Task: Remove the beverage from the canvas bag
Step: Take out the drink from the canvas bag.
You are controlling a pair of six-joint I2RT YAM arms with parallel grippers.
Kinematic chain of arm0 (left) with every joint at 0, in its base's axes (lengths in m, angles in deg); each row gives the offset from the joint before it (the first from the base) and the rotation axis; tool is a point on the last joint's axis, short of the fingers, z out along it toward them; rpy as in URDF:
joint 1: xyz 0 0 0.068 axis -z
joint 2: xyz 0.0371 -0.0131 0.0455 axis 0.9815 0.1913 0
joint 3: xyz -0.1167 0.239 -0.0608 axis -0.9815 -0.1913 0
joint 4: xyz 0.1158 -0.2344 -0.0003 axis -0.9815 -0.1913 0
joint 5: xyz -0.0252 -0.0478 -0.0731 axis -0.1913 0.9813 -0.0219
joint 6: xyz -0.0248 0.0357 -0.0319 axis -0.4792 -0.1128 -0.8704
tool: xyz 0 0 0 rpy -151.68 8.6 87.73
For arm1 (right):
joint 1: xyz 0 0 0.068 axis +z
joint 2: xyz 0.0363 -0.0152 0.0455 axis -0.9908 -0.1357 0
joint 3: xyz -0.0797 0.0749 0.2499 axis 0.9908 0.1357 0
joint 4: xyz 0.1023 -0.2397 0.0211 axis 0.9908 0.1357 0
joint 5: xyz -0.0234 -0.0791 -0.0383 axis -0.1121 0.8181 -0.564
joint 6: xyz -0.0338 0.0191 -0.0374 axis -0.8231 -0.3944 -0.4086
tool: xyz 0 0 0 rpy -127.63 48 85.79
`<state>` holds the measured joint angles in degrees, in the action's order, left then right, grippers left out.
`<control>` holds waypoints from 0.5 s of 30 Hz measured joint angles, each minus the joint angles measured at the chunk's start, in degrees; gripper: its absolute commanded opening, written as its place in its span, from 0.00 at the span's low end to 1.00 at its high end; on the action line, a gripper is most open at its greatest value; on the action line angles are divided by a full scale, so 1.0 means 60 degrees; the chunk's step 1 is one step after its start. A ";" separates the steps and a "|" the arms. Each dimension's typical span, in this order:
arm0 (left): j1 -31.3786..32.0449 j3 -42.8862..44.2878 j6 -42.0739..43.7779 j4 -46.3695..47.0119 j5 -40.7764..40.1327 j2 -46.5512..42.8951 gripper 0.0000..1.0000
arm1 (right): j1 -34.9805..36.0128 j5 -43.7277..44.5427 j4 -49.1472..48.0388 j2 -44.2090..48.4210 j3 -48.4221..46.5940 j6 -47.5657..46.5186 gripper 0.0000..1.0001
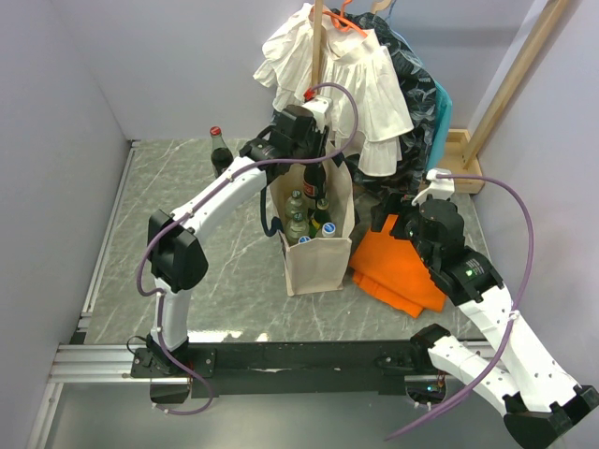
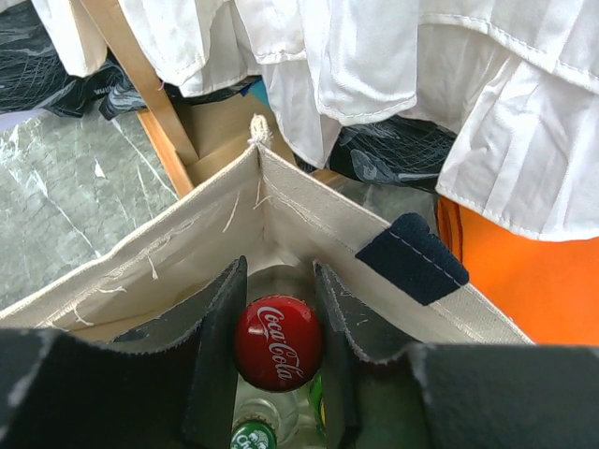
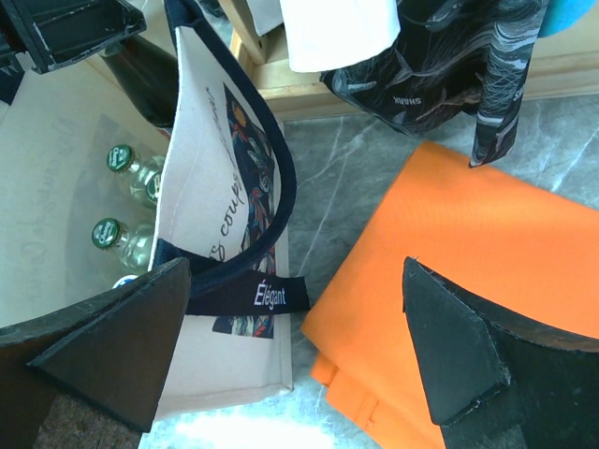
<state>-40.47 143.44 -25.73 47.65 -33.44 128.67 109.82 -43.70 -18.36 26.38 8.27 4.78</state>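
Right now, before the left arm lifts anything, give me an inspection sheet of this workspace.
Surface: grey marbled table.
Job's things: canvas bag upright and open, several bottles inside; Coca-Cola bottle at its far end, cap between the left fingers.
Clutter: folded orange cloth to the right of the bag; second cola bottle standing at the back.
Grippers: left gripper shut on the Coca-Cola bottle; right gripper open, empty, above the cloth and the bag's edge.
Cables: purple cables along both arms; one loops close to the hanging clothes.
Surroundings: white garments on a wooden rack behind the bag.
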 measured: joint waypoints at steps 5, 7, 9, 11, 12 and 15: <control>0.0004 0.0015 0.0004 -0.0036 0.0000 0.0000 0.22 | 0.0000 -0.0025 0.0000 0.0000 0.0000 -0.0004 1.00; 0.0004 0.0015 0.0004 -0.0029 0.0000 0.0000 0.22 | 0.0000 -0.0029 0.0000 -0.0004 0.0000 0.0000 1.00; 0.0011 0.0015 0.0004 -0.0015 0.0000 0.0000 0.25 | 0.0000 -0.0029 0.0000 -0.0007 0.0000 0.0000 1.00; 0.0011 -0.0004 0.0011 0.0004 0.0000 0.0000 0.26 | 0.0000 -0.0029 0.0000 -0.0007 0.0000 0.0000 1.00; 0.0018 -0.0004 0.0022 0.0007 0.0000 0.0000 0.29 | 0.0000 -0.0029 0.0000 -0.0007 0.0000 0.0000 1.00; 0.0022 -0.0004 0.0044 0.0004 0.0000 0.0000 0.31 | 0.0000 -0.0029 0.0000 -0.0007 0.0000 0.0000 1.00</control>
<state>-40.34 143.41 -25.47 47.67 -33.44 128.67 109.82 -43.88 -18.36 26.33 8.27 4.78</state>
